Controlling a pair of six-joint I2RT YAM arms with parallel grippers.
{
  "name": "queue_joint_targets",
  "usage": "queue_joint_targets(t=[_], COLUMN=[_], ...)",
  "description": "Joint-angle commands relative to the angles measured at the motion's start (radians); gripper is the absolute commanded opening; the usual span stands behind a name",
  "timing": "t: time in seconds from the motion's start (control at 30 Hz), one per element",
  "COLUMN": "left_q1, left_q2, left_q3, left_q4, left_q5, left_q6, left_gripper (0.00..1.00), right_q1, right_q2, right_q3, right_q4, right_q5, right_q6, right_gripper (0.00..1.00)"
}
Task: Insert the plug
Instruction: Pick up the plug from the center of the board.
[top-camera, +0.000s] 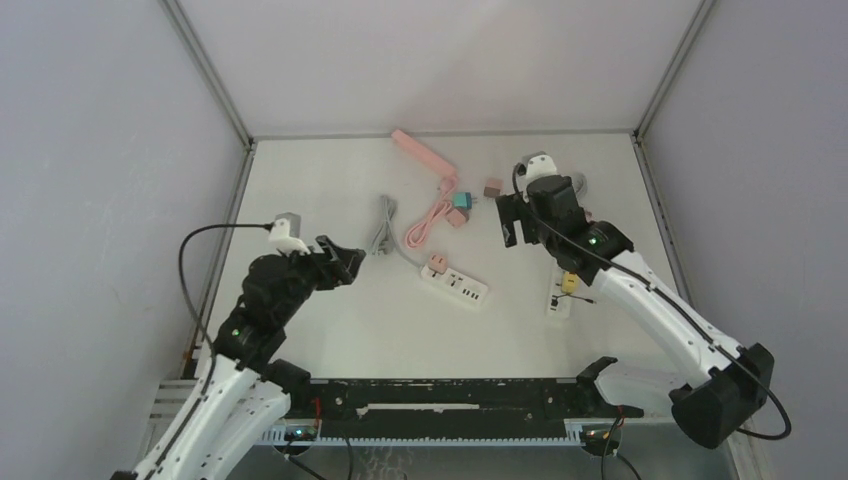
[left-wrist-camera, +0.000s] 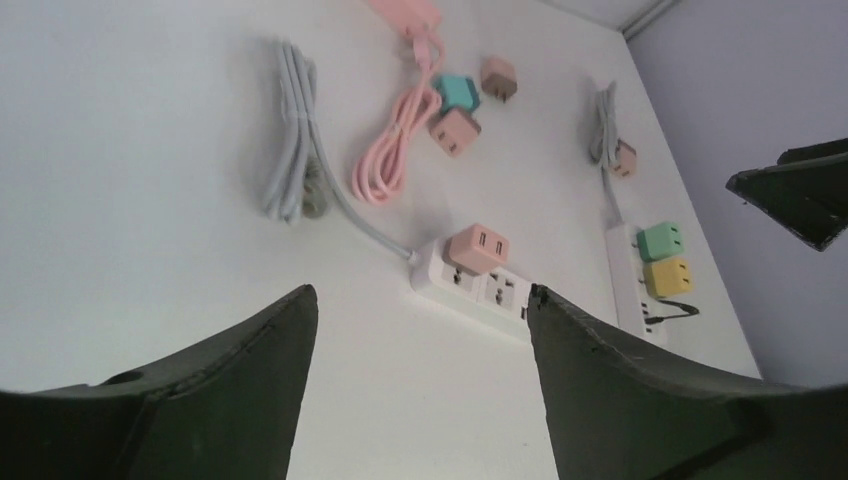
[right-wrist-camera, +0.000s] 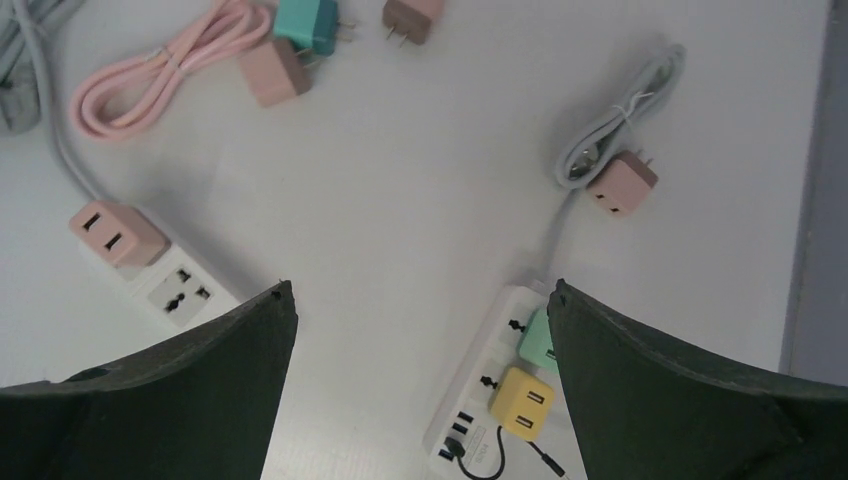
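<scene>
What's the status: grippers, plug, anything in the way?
Left gripper open, empty; right gripper same. Pink adapter sits on white power strip, end socket. Loose teal plug and pink cable lie beyond, clear.

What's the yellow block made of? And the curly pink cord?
Yellow block: probably hard plastic, smooth and matte, judging by its crisp molded edges and slots. Pink cord: likely a rubbery plastic coating, smooth-looking, since it bends in soft loops.

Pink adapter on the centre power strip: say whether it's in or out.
In. The pink adapter sits flush on the white power strip's end socket, prongs hidden.
</scene>
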Motion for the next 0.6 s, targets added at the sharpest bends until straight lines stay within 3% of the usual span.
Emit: queue_joint_targets(t=[0.0, 0.1, 0.27, 0.43, 0.57], left_q1=[0.0, 0.0, 0.0, 0.0, 0.0], left_q2=[-0.106, -0.155, -0.204, -0.196, -0.195], left_q3=[0.162, 0.218, 0.251, 0.23, 0.195], left_q4=[-0.19, -0.233, -0.232, -0.206, -0.187], left_q5=[-0.1, -0.153, -0.235, -0.278, -0.302], left_q6=[0.128, 0.201, 0.325, 0.394, 0.423], left_gripper=[0.84, 0.99, 1.0, 1.0, 1.0], right_q1=[-0.025, -0.061, -0.18, -0.332, -0.436], right_q2=[-0.091, -0.085, -0.046, -0.026, 0.044], right_q3=[-0.063, -0.079, -0.064, -0.094, -0.095], right_q4=[0.183, 0.206, 0.125, 0.176, 0.216], right_q5=[0.129, 0.201, 0.111, -0.047, -0.051], right_q6=[0.049, 0.061, 0.073, 0.135, 0.168], right_gripper=[1.0, 1.0, 1.0, 0.96, 0.93])
